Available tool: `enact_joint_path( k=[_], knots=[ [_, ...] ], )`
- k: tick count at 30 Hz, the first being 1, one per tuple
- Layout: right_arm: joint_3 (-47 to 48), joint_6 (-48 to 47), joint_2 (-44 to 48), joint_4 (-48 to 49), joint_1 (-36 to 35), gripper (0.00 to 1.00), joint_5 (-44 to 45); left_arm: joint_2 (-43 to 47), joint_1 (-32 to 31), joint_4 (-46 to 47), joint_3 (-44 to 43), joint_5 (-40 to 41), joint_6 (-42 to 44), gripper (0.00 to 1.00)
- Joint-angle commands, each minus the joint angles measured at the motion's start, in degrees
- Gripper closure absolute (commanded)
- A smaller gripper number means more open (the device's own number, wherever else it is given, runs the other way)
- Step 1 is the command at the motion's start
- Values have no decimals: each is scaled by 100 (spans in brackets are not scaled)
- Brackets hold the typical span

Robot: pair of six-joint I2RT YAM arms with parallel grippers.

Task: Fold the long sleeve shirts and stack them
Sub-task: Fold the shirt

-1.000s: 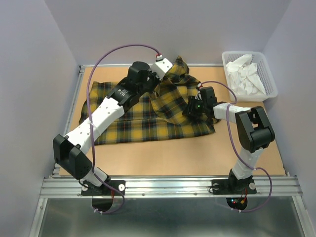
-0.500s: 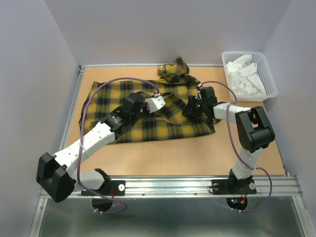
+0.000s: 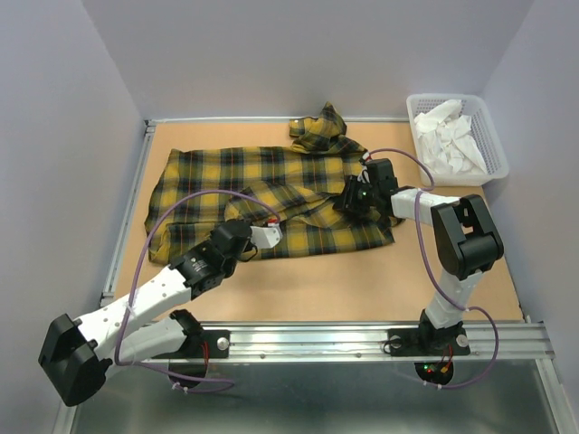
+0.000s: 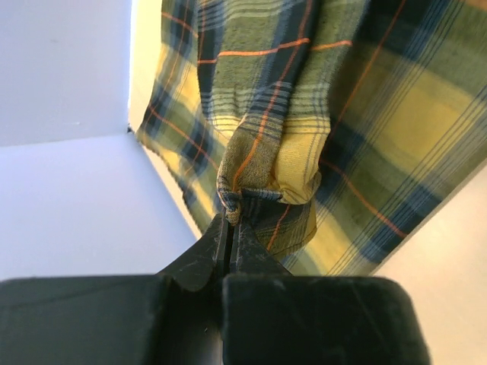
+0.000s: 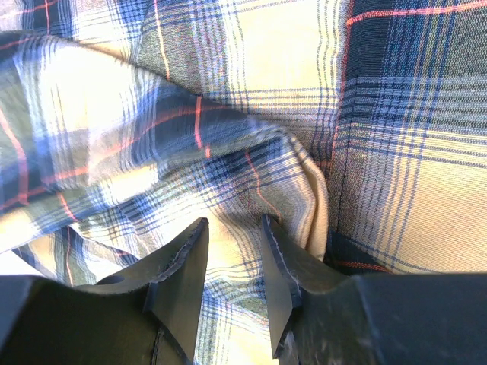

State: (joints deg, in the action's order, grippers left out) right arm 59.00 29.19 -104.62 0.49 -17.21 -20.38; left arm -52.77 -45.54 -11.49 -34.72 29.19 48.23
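Note:
One long sleeve shirt [image 3: 271, 176], yellow and dark plaid, lies spread across the back half of the table, with its collar bunched at the far edge. My left gripper [image 3: 274, 233] is at the shirt's near edge, shut on a folded sleeve end [image 4: 266, 175]. In the left wrist view the fingertips [image 4: 232, 217] pinch that cloth tight. My right gripper [image 3: 346, 201] rests low on the shirt's right side. Its jaws [image 5: 233, 222] stand apart over rumpled plaid cloth [image 5: 228, 91], and they close on nothing.
A white basket [image 3: 496, 145] holding white cloths [image 3: 448, 136] stands at the back right corner. Bare tabletop [image 3: 362, 289] runs between the shirt and the metal rail at the near edge. Side walls close in the table on the left and right.
My left arm has drawn back from the far edge to the near side, pulling the held cloth over the shirt's body. The shirt now lies flatter. The right arm has stayed put.

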Motion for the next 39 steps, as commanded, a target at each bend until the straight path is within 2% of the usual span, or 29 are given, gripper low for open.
enact_joint_path(
  k=[1, 3, 7, 10, 13, 14, 20, 25, 28, 29, 31, 32, 34, 35, 39],
  knots=[
    [-170, 60, 179, 214, 34, 61, -54, 320, -25, 419, 473, 324, 642, 100],
    [-179, 69, 196, 215, 34, 61, -54, 434, -25, 708, 720, 438, 775, 90],
    [-222, 78, 249, 214, 34, 60, -54, 628, -16, 1122, 1283, 605, 1066, 87],
    [-310, 43, 354, 214, 34, 60, -10, 725, -8, 1472, 1458, 675, 1337, 79],
    [-363, 43, 433, 214, 34, 60, -10, 725, 1, 1474, 1460, 781, 1295, 58],
    [-372, 52, 503, 206, 34, 60, -18, 716, 10, 1422, 1277, 781, 1190, 42],
    [-425, 43, 802, 171, 34, 59, -27, 523, 89, 613, 19, -114, -171, 8],
    [-398, 60, 1092, 39, 34, 57, -106, 22, 142, 130, -782, -914, -1471, 1],
    [-381, 69, 1286, -23, 34, 57, -141, -276, 378, 94, -1465, -1126, -2683, 1],
    [-381, 78, 1330, -32, 34, 57, -150, -373, 640, 59, -1624, -1109, -3453, 1],
    [-381, 87, 1444, -32, 34, 57, -159, -784, 957, -344, -1949, -1082, -4265, 1],
    [-381, 96, 1479, -32, 34, 57, -168, -944, 1290, -737, -2255, -978, -5209, 1],
    [-381, 113, 1549, -234, 34, 57, -168, -1366, 1661, -1161, -2556, -898, -6031, 1],
    [-381, 113, 1558, -242, 34, 57, -185, -1489, 1828, -1537, -2610, -854, -6401, 1],
    [-407, 105, 1585, -295, 34, 56, -238, -1701, 2977, -1752, -2260, -1458, -7948, 4]
  ],
)
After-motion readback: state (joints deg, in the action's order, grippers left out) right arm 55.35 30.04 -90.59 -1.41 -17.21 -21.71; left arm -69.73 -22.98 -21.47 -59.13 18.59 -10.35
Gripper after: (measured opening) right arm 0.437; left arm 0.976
